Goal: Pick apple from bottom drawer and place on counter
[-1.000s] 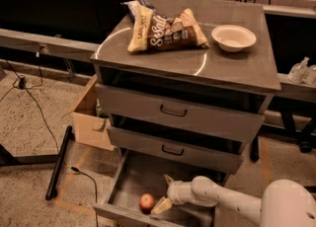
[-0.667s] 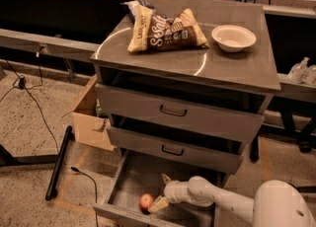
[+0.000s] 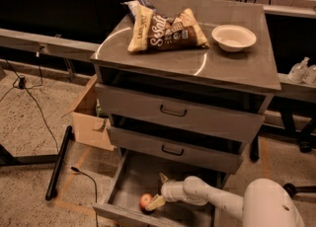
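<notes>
The apple (image 3: pixel 144 201) lies on the floor of the open bottom drawer (image 3: pixel 134 175), near its front edge. My gripper (image 3: pixel 156 191) is down inside the drawer, just right of the apple, at the end of my white arm (image 3: pixel 207 196) that reaches in from the lower right. Its fingers are spread apart. The lower finger (image 3: pixel 155 203) lies against the apple's right side and the upper finger (image 3: pixel 162 177) points away behind it. The apple is not between them. The counter (image 3: pixel 232 70) is the grey cabinet top above.
Two snack bags (image 3: pixel 163 29) and a white bowl (image 3: pixel 233 37) sit on the counter. The two upper drawers (image 3: pixel 177 115) are partly open above the bottom one. A cardboard box (image 3: pixel 89 122) stands left of the cabinet, and a cable (image 3: pixel 84 176) runs on the floor.
My gripper has slid a little to the left along the drawer floor, closing up to the apple. The apple has not moved.
</notes>
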Controlling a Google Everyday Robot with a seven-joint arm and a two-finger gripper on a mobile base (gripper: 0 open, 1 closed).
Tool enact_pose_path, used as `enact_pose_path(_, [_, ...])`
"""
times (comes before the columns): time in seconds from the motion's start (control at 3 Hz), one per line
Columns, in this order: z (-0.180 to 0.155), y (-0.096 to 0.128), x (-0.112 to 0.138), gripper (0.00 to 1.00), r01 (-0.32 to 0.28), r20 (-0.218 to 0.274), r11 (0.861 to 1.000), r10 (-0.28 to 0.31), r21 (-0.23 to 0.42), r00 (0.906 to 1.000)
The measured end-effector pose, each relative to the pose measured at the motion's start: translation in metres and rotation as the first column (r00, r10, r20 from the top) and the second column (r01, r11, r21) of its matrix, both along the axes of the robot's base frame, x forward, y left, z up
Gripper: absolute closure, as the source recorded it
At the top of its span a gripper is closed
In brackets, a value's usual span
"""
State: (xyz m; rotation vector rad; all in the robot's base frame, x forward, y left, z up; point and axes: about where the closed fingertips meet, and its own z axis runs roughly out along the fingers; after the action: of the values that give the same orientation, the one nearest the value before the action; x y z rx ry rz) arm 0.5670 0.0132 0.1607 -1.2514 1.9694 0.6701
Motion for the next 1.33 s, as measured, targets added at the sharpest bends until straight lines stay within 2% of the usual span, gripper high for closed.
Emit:
enact_pose_path(0.67, [-0.025,0.022,-0.001,0.00,0.003,-0.035,1.000,-0.002,0.008,0.9994])
enact_pose_path(1.0, [-0.027,0.026,-0.003,0.00,0.001,-0.044,1.000,-0.001,0.012,0.9990])
enact_pose_path(1.33, [-0.027,0.030,-0.008,0.15,0.001,-0.052,1.000,0.000,0.020,0.9986])
